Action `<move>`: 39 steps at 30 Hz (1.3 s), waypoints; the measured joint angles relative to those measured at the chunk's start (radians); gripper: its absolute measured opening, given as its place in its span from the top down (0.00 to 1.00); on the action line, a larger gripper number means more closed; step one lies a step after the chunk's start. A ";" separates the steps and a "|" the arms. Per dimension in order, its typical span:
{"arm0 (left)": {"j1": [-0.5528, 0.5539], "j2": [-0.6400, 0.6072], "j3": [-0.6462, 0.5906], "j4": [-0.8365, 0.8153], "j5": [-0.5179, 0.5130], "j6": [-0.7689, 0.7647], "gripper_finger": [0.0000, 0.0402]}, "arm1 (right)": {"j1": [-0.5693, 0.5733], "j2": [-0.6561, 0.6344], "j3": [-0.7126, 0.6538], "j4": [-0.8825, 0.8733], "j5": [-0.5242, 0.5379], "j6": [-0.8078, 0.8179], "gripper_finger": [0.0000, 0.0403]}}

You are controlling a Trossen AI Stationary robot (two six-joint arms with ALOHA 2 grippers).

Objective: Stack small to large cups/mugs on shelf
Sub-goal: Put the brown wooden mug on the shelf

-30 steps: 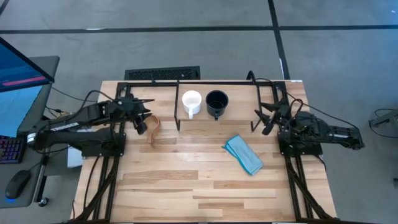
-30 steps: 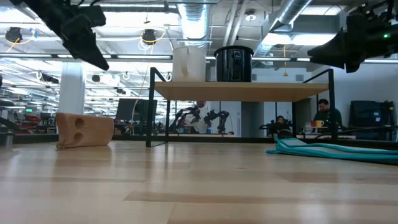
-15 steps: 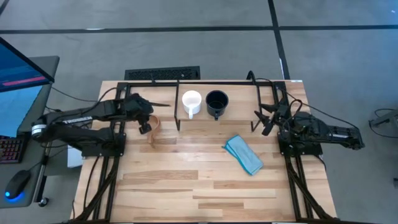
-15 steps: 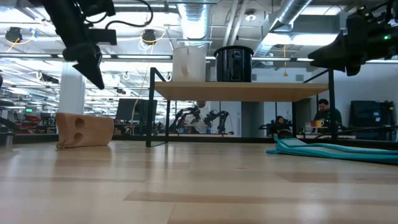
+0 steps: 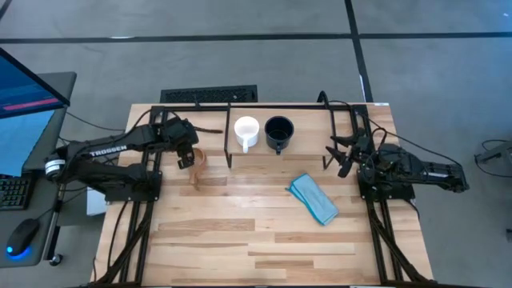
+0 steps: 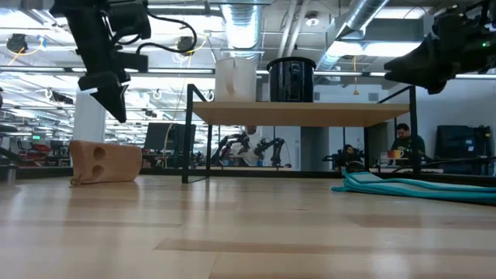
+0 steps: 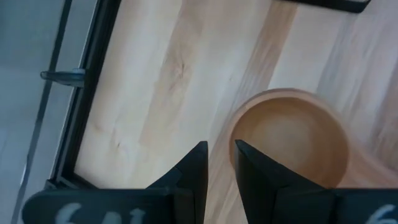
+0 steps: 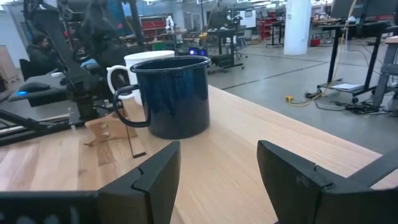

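Observation:
A white mug (image 5: 246, 132) and a dark mug (image 5: 278, 133) stand side by side on the shelf's wood board (image 6: 310, 114), with the white one nearer the table's left. The tan-brown mug (image 5: 197, 169) rests on the table left of the shelf (image 5: 309, 138); its round mouth (image 7: 289, 140) shows in the left wrist view. My left gripper (image 5: 186, 159) hangs above that mug's left side, slanting down, its fingers a narrow gap apart (image 7: 217, 155) and holding nothing. My right gripper (image 5: 335, 156) waits open at the shelf's right end, pointing level at the dark mug (image 8: 174, 96).
A light blue cloth (image 5: 314, 198) lies folded on the table in front of the shelf's right half. The shelf's black bars (image 6: 188, 132) stand between the tan mug and the board. The table's near half (image 5: 256, 240) is bare wood.
My left gripper has come down and toward the table's right, nearing the tan-brown mug, and has tipped to point more steeply downward. Its finger gap looks the same. The mugs and my right gripper have kept still.

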 joint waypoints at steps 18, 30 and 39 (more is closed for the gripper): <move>0.119 0.069 -0.001 -0.003 0.142 0.078 0.83 | 0.001 0.000 0.000 -0.002 -0.040 0.000 0.42; 0.119 0.275 -0.001 0.001 0.111 0.090 0.83 | 0.001 0.000 0.000 -0.006 -0.040 0.003 0.42; 0.119 0.348 0.001 0.002 0.074 0.112 0.86 | 0.001 0.000 0.000 -0.005 -0.040 0.016 0.42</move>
